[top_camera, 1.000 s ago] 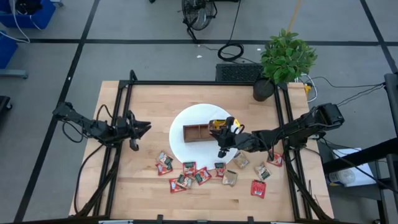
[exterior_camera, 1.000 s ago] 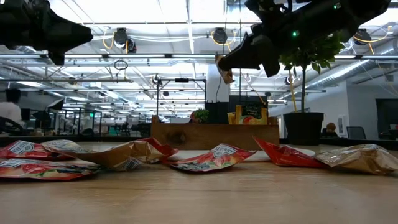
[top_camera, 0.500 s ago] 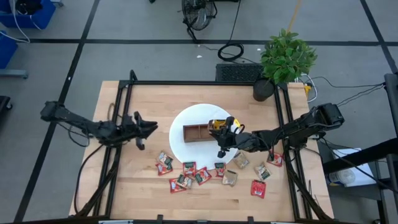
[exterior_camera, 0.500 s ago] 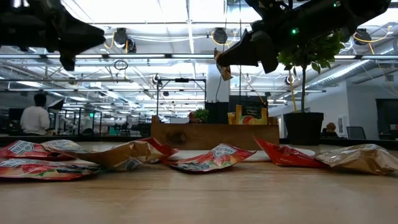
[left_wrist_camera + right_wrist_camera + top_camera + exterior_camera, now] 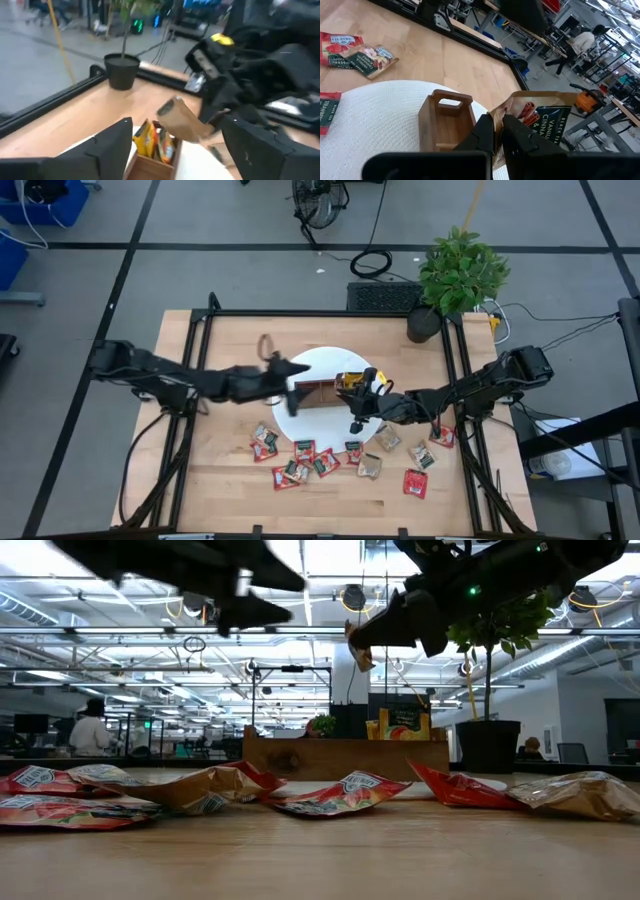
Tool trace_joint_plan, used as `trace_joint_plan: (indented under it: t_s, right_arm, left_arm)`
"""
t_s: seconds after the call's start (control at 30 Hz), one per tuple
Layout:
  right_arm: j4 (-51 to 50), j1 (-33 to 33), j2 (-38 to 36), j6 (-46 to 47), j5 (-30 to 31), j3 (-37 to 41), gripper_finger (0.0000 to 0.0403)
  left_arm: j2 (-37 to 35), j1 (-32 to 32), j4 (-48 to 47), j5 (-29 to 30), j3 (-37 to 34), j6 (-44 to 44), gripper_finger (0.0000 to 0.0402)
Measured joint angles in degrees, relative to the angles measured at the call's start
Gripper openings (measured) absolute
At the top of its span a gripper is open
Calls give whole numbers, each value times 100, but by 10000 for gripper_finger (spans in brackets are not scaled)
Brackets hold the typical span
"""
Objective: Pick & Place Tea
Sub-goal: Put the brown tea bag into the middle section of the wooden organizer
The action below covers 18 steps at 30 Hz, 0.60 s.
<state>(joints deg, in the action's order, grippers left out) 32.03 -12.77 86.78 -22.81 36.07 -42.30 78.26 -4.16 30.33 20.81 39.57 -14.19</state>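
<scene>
Reaching in from the table's right edge, the right gripper (image 5: pixel 358 402) is being held above the white round mat (image 5: pixel 310 365) near the table's middle, its fingers (image 5: pixel 517 135) clamped together on a tan tea sachet (image 5: pixel 542 120). On that sachet the words "VANILLA", "CINNA…" and "BLACK TEA" are being shown in the right wrist view. It is hanging in the air over the wooden tray (image 5: pixel 446 125), whose end compartment is being occupied by yellow sachets (image 5: pixel 152 141). The remaining sachets (image 5: pixel 320 458) are lying scattered toward the table's front edge, some red ones marked "STRAWBERRY" and "RASPBERRY" (image 5: pixel 336 42).

The left gripper (image 5: pixel 285 372) is being stretched out high across the table from the left edge, blurred, its fingers (image 5: pixel 107 145) standing wide apart at the mat's left rim beside the tray. A second ago this gripper was being kept well back near the left edge; since then it has been swung across to the mat, while the right arm has been left unmoved.
</scene>
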Motion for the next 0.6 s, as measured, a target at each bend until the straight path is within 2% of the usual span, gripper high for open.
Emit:
trace_joint_plan:
  t_s: [0.07,0.2,0.27,0.43,0.6]
  right_arm:
    - [-32,33,0,-57,0,0,9]
    - [-68,88,0,-211,8,0,9]
    - [-61,114,0,-283,8,0,9]
    - [-39,118,0,-445,7,0,9]
    - [33,118,0,-518,1,-4,9]
  left_arm:
    - [281,152,-529,-143,518,-237,313]
    - [686,350,-1119,-1147,1266,-846,302]
    - [847,385,-1238,-1470,1506,-1046,293]
    - [1124,536,-1750,-1581,1819,-1445,278]
    - [1322,804,-1997,-1670,1885,-1970,279]
